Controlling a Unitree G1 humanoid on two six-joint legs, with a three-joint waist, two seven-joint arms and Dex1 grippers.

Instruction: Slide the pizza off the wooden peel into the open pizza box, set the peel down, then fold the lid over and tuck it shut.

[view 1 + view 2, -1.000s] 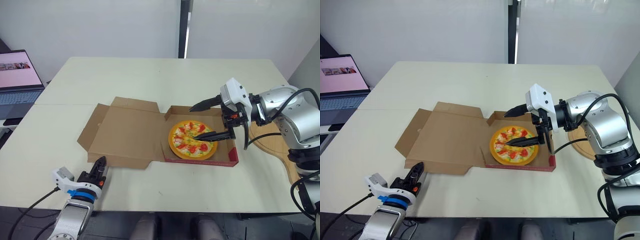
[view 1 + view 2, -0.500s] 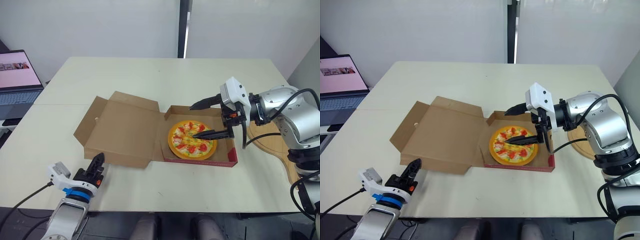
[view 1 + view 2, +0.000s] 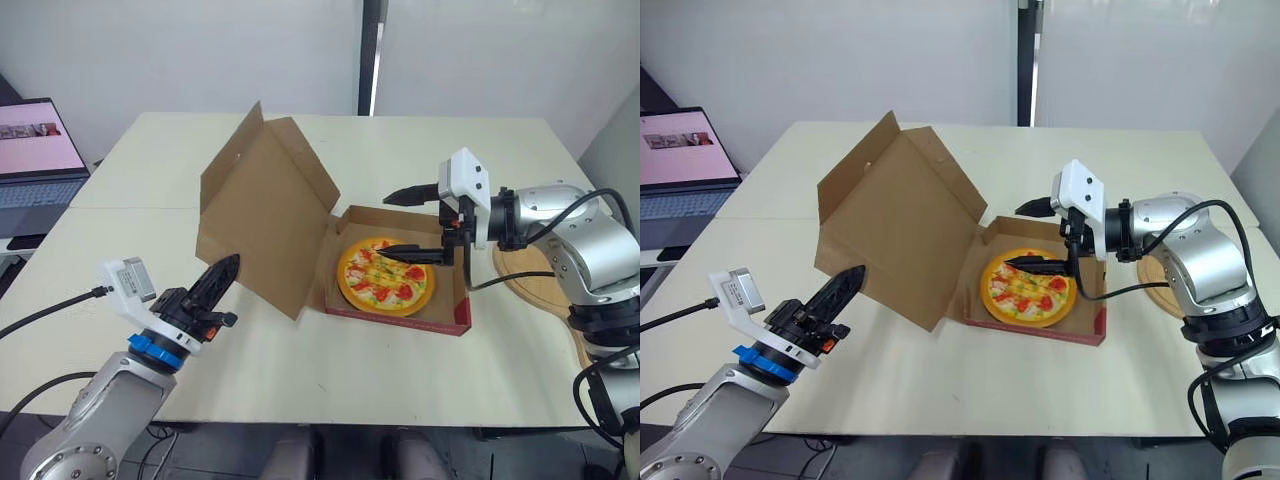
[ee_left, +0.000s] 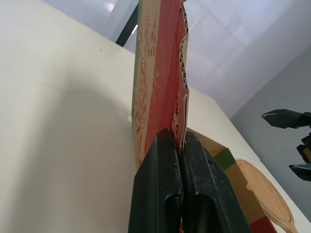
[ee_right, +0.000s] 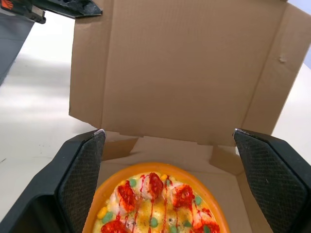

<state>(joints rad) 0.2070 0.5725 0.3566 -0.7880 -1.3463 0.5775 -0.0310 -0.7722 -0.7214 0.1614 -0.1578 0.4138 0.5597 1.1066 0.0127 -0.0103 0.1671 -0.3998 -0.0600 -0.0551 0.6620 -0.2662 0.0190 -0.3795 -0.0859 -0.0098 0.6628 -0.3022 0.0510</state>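
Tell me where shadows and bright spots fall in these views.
Left eye view: the lid casts a faint shadow on the table under it. Left wrist view: a grey shadow on the table beside the lid, glare on the far wall. Right wrist view: pizza evenly lit, no glare.

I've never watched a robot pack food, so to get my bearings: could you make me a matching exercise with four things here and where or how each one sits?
Things:
1. pizza
2. lid
3. wooden peel
4. laptop

Places or states:
A. lying flat on the table, on the robot's right
B. tilted up off the table
C. inside the box
D. beyond the table's left edge

Pairs: 1-C, 2-B, 3-A, 4-D
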